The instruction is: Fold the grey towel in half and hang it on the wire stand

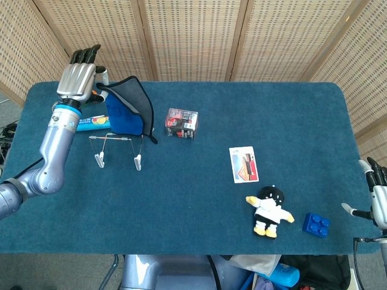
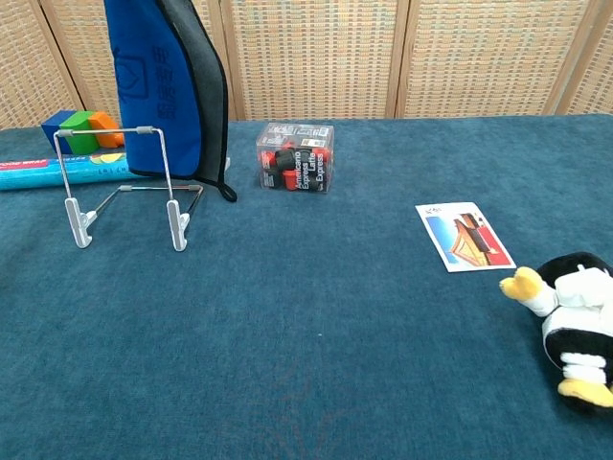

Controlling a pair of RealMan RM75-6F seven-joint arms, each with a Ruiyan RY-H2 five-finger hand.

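Observation:
The towel (image 1: 125,112), blue on one face and grey on the other, hangs folded in the air from my left hand (image 1: 78,77), which grips its top edge. In the chest view the towel (image 2: 163,91) dangles behind and above the wire stand (image 2: 124,187), its lower edge near the stand's low rear bar. The wire stand (image 1: 116,148) sits on the table just below the towel. The hand itself is out of the chest view. My right hand (image 1: 376,193) shows at the far right edge beside the table, holding nothing, fingers apart.
A clear box of small items (image 1: 182,123) lies right of the stand. A toothpaste tube (image 2: 57,171) and coloured blocks (image 2: 81,129) lie behind the stand. A card (image 1: 243,164), a penguin toy (image 1: 269,211) and a blue brick (image 1: 316,225) occupy the right side.

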